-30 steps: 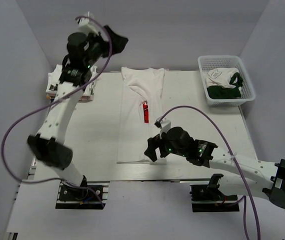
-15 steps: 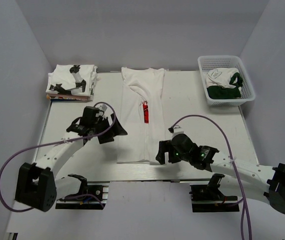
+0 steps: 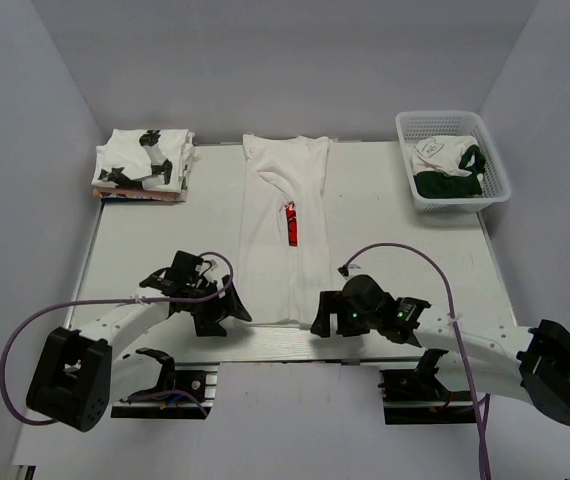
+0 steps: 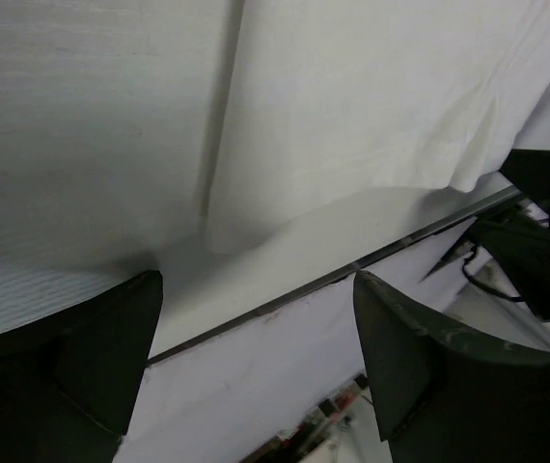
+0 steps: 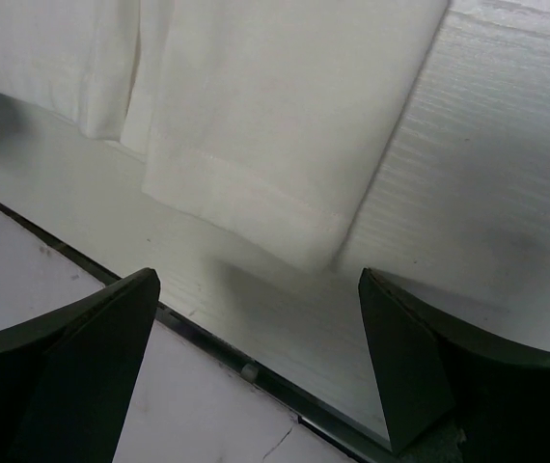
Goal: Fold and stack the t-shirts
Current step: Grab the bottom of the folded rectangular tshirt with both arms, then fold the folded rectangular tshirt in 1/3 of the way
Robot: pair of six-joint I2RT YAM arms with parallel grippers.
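Observation:
A white t-shirt (image 3: 280,235), folded into a long strip with a red logo (image 3: 291,224) showing at its middle fold, lies down the centre of the table. My left gripper (image 3: 227,312) is open and empty, low beside the strip's near left corner (image 4: 227,231). My right gripper (image 3: 320,318) is open and empty, low beside the near right corner (image 5: 318,253). A stack of folded white shirts with black prints (image 3: 145,165) sits at the far left.
A white mesh basket (image 3: 452,160) at the far right holds white and dark green clothing. The table's near edge (image 3: 275,345) runs just under both grippers. Purple cables loop over both arms.
My left arm has swung from the far left stack down to the strip's near left corner. My right gripper has moved nearer and lower to the near right corner.

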